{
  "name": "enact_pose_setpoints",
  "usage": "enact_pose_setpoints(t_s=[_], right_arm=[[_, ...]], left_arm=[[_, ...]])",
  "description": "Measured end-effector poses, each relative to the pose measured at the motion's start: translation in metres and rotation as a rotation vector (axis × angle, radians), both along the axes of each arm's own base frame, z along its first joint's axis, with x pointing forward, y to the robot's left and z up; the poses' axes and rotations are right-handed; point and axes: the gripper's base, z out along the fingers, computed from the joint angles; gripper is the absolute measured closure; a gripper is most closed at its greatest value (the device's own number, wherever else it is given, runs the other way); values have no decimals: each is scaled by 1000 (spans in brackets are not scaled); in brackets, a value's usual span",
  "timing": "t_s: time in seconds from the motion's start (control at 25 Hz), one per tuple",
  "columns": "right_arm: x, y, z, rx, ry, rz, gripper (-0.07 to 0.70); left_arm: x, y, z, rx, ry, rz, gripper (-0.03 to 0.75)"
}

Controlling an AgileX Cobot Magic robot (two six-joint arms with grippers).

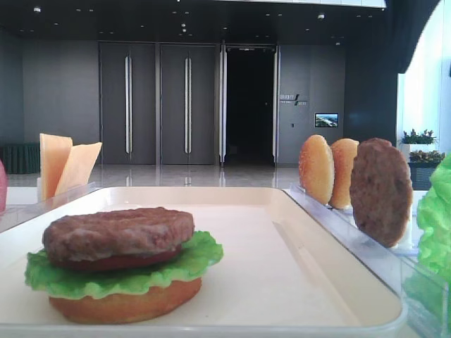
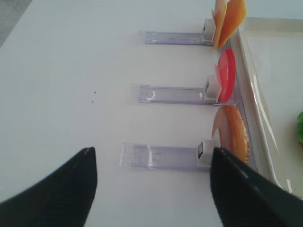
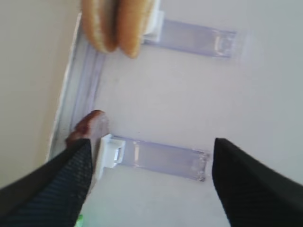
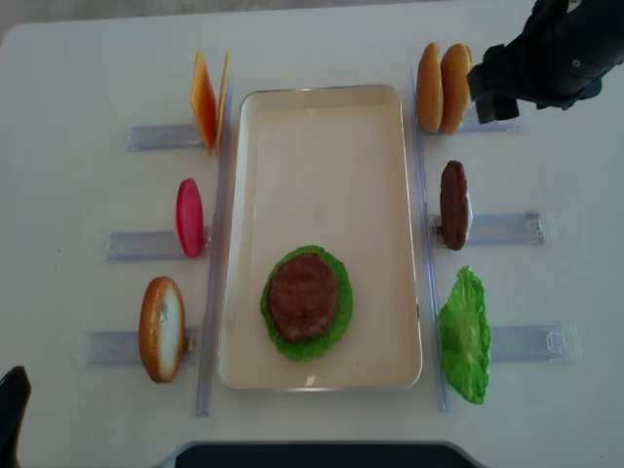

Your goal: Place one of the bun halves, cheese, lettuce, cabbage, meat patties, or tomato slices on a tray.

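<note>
On the white bench [image 4: 78, 88] sat a cream-white tray [image 4: 322, 117] with a low rim. Toward its near end lay a stack: a bun half [image 1: 127, 304] at the bottom, frilly green lettuce [image 4: 336, 327] over it, a red tomato slice [image 1: 113, 262] showing at the edge, and a brown meat patty [image 4: 303, 295] on top.

Clear plastic racks [image 4: 507, 229] flanked the tray, holding food upright. On the left side stood two pale orange cheese slices [image 4: 208, 97] farthest back, then a second tomato slice [image 4: 189, 216], then another bun half [image 4: 162, 328] nearest the front. On the right side stood two bun halves [image 4: 442, 88] pressed together at the back, a second meat patty [image 4: 453, 205] in the middle rack, and a loose lettuce leaf [image 4: 464, 334] at the front.

The right tool [image 3: 149, 182], black, hovered above the bench near the back right bun halves. Its wrist view showed its two fingers [image 3: 251, 184] spread wide with nothing between them, pointing down at the middle rack beside the standing patty.

The left tool [image 2: 151, 187] also had its fingers [image 2: 66, 189] set wide apart and empty, above the bench at the front left, looking along the three left racks. Only a dark corner of that arm showed in the overhead view.
</note>
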Motion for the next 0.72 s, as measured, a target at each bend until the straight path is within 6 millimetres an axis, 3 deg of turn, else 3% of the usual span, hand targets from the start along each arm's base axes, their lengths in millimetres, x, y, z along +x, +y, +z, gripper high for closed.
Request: enact_pose_setpoints(t_s=[0.28, 0.48, 0.6, 0.72], right_arm=[[10, -80, 7, 8, -28, -264, 101], [-9, -128, 39, 27, -177, -458, 101], [-29, -139, 65, 31, -274, -516, 101], [-49, -137, 87, 33, -357, -519, 101]], left_arm=[[0, 0, 0, 0, 0, 0, 142], [0, 0, 0, 0, 0, 0, 142], [0, 0, 0, 0, 0, 0, 142], [0, 0, 0, 0, 0, 0, 142]])
